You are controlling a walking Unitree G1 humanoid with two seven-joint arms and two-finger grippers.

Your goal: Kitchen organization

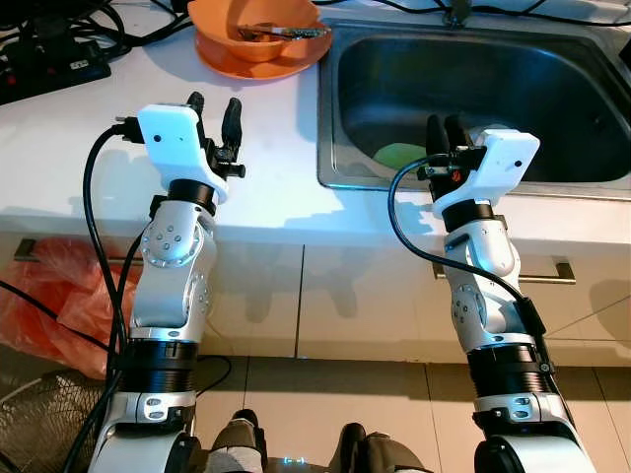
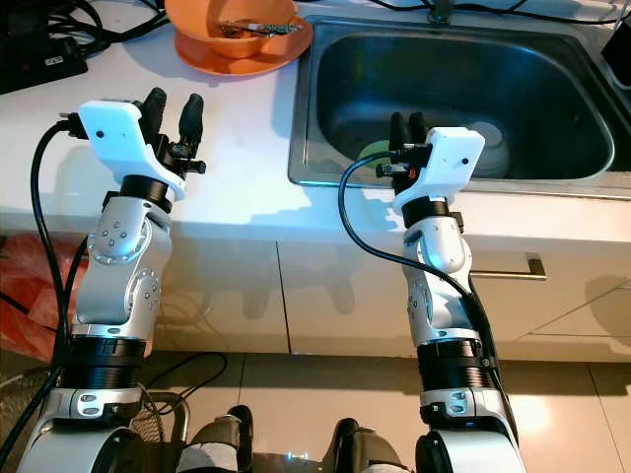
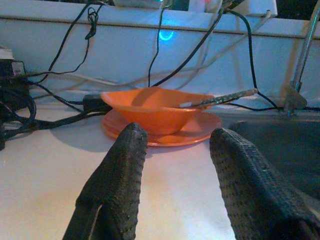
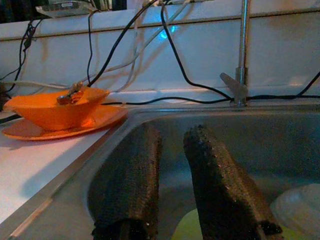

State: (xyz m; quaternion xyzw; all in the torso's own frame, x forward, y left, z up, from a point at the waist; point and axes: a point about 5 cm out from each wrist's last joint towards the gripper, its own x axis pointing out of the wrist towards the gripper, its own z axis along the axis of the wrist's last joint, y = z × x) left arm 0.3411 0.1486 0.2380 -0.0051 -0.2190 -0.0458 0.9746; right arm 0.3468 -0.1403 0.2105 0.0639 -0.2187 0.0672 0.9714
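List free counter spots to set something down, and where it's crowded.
Bare white counter runs between the left gripper and the sink rim, in front of the orange plate holding the orange bowl. Crowded: cables and power strip at the far left corner. The right gripper hovers at the sink's front; green item and pale dish lie inside.

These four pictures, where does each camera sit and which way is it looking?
Left eye view: on the head, looking down at the counter, sink and both arms.
Right eye view: beside it, same scene, slightly shifted.
Left wrist view: looks along the left gripper, open, toward the orange bowl on its orange plate.
Right wrist view: looks along the right gripper into the sink.
Shared: both wrist views show the bowl.
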